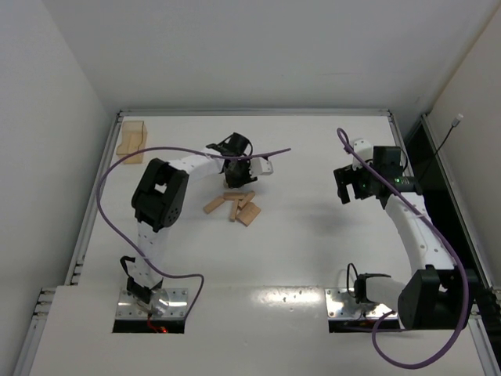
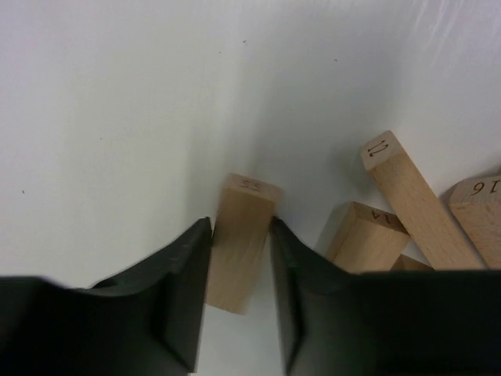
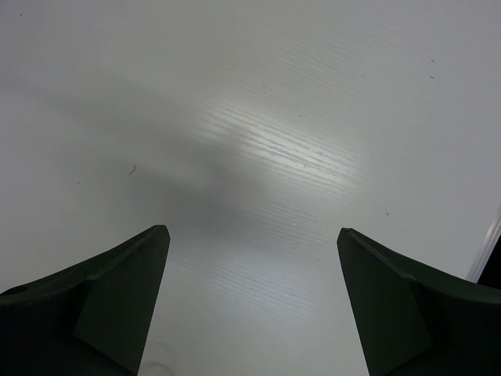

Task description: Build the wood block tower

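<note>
My left gripper [image 2: 240,223] is shut on a light-tan wood block [image 2: 239,262], its fingers pressing both long sides. In the top view this gripper [image 1: 235,178] is down at the far edge of a loose pile of wood blocks [image 1: 236,207] lying flat on the table. The left wrist view shows three more blocks of the pile to the right: one numbered 12 [image 2: 415,205], one numbered 14 [image 2: 362,241] and one numbered 16 [image 2: 479,215]. My right gripper [image 1: 345,188] is open and empty over bare table [image 3: 253,231]. No tower shows in any view.
A tan wooden box [image 1: 131,141] stands at the table's far left corner. Raised rails run along the table's far edge [image 1: 250,113] and right edge [image 1: 407,149]. A purple cable [image 1: 266,153] arcs over the left arm.
</note>
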`<state>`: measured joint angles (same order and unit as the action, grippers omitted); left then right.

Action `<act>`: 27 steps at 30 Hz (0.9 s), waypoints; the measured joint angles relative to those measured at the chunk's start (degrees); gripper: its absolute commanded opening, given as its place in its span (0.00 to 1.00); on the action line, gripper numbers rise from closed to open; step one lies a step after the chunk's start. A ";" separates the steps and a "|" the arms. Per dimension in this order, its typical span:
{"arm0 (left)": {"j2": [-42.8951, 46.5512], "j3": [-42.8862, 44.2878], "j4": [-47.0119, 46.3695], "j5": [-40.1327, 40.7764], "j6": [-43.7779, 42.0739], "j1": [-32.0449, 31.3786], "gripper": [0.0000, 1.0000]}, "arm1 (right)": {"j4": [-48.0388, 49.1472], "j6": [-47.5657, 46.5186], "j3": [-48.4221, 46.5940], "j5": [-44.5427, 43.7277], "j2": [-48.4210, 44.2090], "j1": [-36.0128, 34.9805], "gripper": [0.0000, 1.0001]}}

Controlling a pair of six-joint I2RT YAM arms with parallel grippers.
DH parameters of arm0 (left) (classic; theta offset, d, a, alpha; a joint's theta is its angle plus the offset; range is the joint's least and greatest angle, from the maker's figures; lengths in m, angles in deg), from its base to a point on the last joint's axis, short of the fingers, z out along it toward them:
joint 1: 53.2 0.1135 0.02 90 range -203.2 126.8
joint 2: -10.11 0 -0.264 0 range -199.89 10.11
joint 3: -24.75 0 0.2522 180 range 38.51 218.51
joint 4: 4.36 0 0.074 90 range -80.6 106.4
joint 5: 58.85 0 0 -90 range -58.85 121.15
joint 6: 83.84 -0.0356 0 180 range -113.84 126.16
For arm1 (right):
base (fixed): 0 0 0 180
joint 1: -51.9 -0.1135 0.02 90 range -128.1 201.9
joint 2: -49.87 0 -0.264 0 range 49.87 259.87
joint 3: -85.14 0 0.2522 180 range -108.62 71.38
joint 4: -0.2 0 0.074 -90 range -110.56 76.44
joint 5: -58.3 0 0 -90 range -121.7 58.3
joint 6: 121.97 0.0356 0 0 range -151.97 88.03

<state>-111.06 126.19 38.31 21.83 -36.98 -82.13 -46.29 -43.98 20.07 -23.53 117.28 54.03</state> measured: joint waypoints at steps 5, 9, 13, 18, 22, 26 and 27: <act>-1.92 3.26 2.29 -0.35 1.66 0.02 0.06 | -0.26 0.00 0.00 -0.02 0.00 0.00 0.86; -3.52 6.05 3.67 -0.92 4.83 0.37 0.00 | -0.37 0.00 0.00 0.00 0.00 0.00 0.86; -6.10 10.86 5.77 -2.82 11.10 0.85 0.00 | -0.37 0.00 0.00 0.00 -0.02 0.00 0.86; -7.98 14.19 6.14 -5.03 26.97 1.57 0.00 | -0.37 0.00 0.00 0.00 -0.02 0.00 0.86; -6.36 11.76 3.80 1.60 43.06 0.70 0.00 | -0.35 0.09 0.00 0.02 -0.07 0.00 0.86; -2.40 6.73 2.93 8.15 58.12 -1.55 0.00 | -0.35 0.46 0.15 0.39 -0.33 0.00 0.86; -1.77 6.38 2.97 8.85 61.53 -1.86 0.00 | -0.33 0.52 0.24 0.46 -0.35 0.00 0.86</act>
<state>-112.83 132.58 41.28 30.68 24.55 -83.99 -46.62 -43.46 20.31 -23.07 116.93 54.03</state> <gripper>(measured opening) 0.255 0.859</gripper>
